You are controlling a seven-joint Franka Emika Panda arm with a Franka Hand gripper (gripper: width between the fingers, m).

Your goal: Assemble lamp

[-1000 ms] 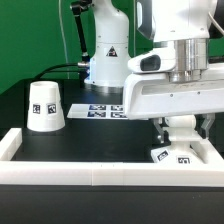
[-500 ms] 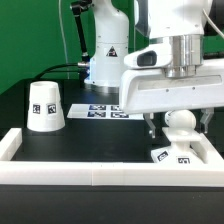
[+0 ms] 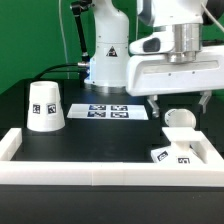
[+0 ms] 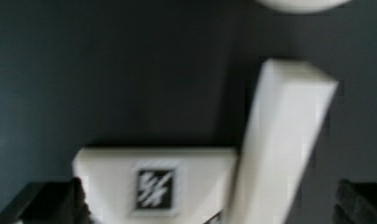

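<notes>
The bulb's white ball top [image 3: 180,118] shows above the flat base [image 3: 171,155], which lies in the corner of the white rail frame at the exterior view's right. I cannot tell how the bulb's lower part meets the base. My gripper [image 3: 181,106] hangs open and empty above the tagged base, with the ball off beyond it. The cone shade [image 3: 44,106] stands apart at the exterior view's left. In the wrist view the tagged base [image 4: 155,183] lies between my open gripper [image 4: 206,205] fingers, and the ball [image 4: 309,4] is at the picture's edge.
The white rail frame [image 3: 100,171] runs along the front and both sides; one rail [image 4: 288,130] shows in the wrist view beside the base. The marker board [image 3: 110,110] lies flat behind. The robot's base [image 3: 105,50] stands at the back.
My gripper has moved a short way across, leaving the bulb and base in place. The shade has not moved.
</notes>
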